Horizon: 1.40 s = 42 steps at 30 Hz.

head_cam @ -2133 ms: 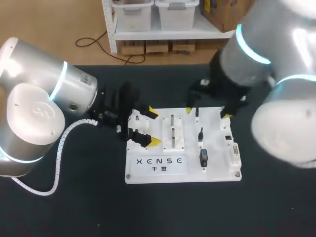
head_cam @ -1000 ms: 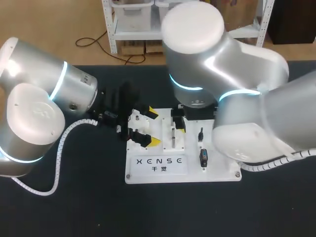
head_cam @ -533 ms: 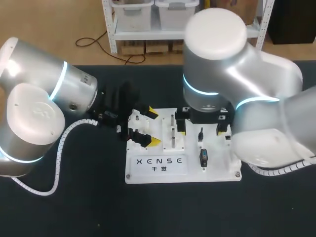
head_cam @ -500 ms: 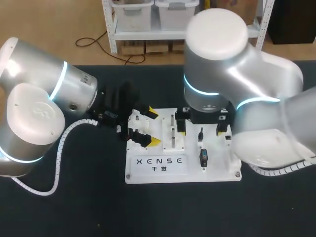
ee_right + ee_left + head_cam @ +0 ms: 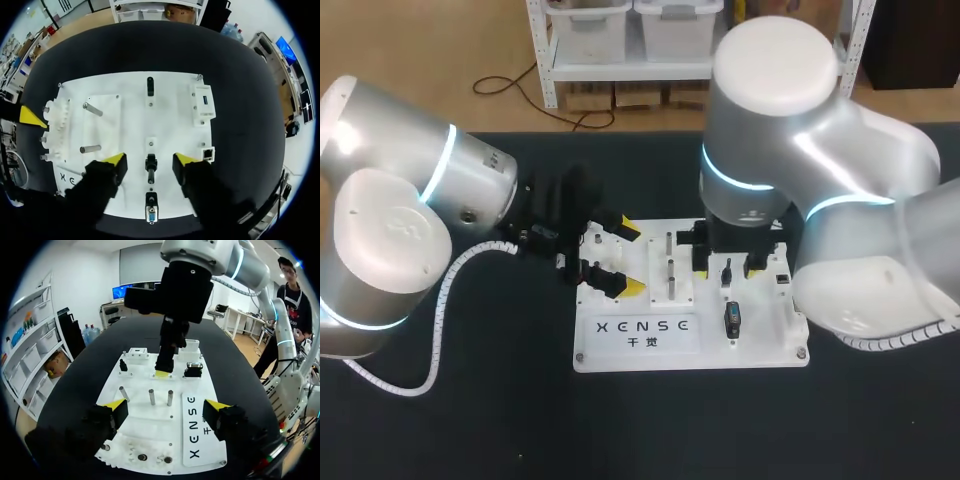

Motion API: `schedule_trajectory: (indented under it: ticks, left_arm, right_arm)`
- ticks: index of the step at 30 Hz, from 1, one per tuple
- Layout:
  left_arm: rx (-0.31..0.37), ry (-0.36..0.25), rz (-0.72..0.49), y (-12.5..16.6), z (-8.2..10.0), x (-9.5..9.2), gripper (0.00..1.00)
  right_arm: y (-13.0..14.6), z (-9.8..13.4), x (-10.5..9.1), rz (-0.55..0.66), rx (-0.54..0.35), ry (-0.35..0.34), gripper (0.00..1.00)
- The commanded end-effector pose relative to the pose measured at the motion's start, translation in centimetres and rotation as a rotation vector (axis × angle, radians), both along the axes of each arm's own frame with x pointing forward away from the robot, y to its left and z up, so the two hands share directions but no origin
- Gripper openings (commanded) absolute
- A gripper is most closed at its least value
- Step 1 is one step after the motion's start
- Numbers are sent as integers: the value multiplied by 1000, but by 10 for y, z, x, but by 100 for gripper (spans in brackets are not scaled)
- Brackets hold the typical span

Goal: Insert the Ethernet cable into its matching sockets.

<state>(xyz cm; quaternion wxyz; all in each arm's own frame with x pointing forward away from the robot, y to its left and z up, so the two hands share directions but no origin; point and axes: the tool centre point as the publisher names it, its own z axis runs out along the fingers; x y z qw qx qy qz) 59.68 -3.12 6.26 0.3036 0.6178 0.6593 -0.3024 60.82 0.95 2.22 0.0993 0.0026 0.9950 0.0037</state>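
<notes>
Apparently at the pick-up step. Down low over the middle of the white board (image 5: 760,345) with the right jaws apart, one yellow fingertip (image 5: 115,159) on each side of a small black plug (image 5: 150,169) standing upright in its holder, touching it on neither side. Probably the Ethernet cable's end, though too small to say for certain; no cord to be seen.

Next, by the look of it: finish closing on the plug's two flanks, lift clear, then carry right to the small square socket (image 5: 206,153) by the board's right edge and press in square. Calls for keeping the plug upright and turned to match the socket; cannot tell its latch side from here.

Holding the left jaws apart too, empty, at the board's left edge, well apart from the plug.

Around the plug: three steel pegs (image 5: 670,268) to the left, a multi-pin connector (image 5: 732,318) just nearer, another black piece (image 5: 150,86) farther off, a larger white socket block (image 5: 202,102) at the far right. Worth minding the multi-pin connector, close on the near side; nothing seen standing between plug and socket.
</notes>
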Motion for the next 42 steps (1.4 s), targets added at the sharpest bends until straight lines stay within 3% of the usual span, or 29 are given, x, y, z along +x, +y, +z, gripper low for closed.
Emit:
schedule_trajectory:
  ticks: [1, 13, 22, 30, 42]
  left_arm:
    - [4, 1, -1, 0, 0, 1, 100]
    - [4, 1, -1, 0, 0, 1, 100]
    - [4, 1, -1, 0, 0, 1, 100]
    - [4, 1, -1, 0, 0, 1, 100]
    - [4, 1, -1, 0, 0, 1, 100]
  right_arm:
    - [0, 0, 0, 3, 2, 3, 0]
    - [-1, 3, -1, 6, -1, 5, 0]
    - [-5, 34, 5, 7, 14, -31, 0]
    - [-25, 61, 8, 2, 17, -57, 0]
    - [-60, 55, 3, 36, 22, -28, 0]
